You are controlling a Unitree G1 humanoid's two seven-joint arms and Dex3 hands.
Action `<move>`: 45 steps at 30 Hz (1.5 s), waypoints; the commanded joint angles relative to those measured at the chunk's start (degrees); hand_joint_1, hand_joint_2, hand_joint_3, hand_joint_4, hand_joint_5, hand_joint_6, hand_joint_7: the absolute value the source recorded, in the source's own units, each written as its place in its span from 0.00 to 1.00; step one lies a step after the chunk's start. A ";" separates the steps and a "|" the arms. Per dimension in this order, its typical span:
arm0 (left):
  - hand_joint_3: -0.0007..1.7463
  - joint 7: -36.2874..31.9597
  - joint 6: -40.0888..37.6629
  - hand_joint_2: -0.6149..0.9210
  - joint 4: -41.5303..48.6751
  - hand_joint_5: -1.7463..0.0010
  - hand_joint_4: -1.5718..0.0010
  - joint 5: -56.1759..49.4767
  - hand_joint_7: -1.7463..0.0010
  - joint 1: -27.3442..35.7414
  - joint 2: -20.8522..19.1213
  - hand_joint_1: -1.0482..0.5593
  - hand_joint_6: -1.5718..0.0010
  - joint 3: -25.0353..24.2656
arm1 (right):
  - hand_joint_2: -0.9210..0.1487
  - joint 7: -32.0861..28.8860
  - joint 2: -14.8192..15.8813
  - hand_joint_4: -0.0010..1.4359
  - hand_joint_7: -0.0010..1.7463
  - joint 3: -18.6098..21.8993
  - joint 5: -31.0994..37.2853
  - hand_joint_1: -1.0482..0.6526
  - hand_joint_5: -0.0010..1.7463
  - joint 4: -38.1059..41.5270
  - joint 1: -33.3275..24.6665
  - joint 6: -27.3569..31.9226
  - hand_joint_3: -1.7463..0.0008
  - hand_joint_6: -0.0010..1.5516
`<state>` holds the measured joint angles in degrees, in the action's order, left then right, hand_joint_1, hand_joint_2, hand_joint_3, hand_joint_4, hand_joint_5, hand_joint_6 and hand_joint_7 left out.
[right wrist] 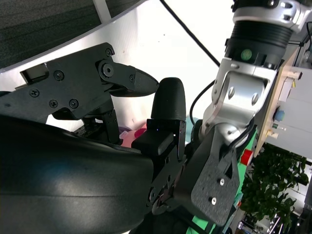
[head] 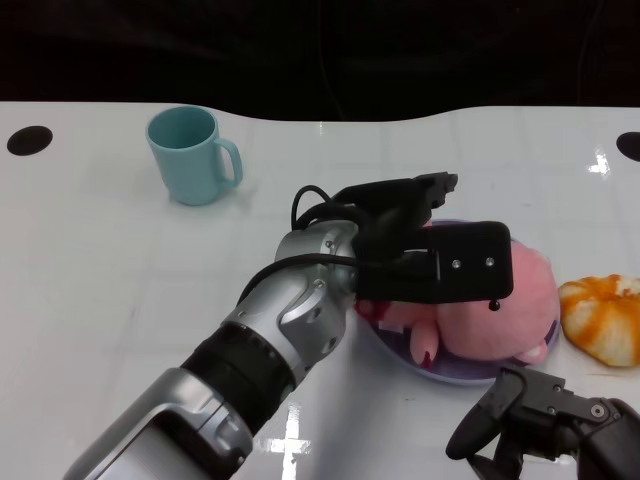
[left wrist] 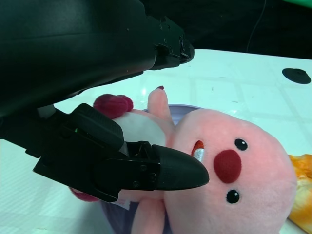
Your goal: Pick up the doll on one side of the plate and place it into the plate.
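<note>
While lying in the plate (head: 400,357), the doll (head: 500,315) is below the left robot hand (head: 425,250).

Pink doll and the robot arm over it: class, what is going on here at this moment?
The robot's left hand is over the pink doll, which lies on the purple plate in the middle of the white table. Its fingers are spread above the doll's body, ready to grasp it. The right hand waits near the table's front edge, holding nothing. An orange plush lies to the right of the plate, and a teal mug stands farther back on the left.
</note>
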<state>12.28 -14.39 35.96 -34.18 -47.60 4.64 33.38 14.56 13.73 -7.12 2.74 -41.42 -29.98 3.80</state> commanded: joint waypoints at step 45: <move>0.11 0.36 11.54 0.98 -52.14 0.35 0.82 27.50 0.84 45.37 -10.49 0.50 0.60 -21.93 | 0.14 1.49 1.27 0.45 0.75 1.75 -0.80 0.46 0.92 0.96 0.32 -0.84 0.62 0.37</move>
<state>12.54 -2.85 -14.80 -8.41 -3.42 -6.16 12.63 15.93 14.41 -5.80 2.20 -40.65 -29.73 3.64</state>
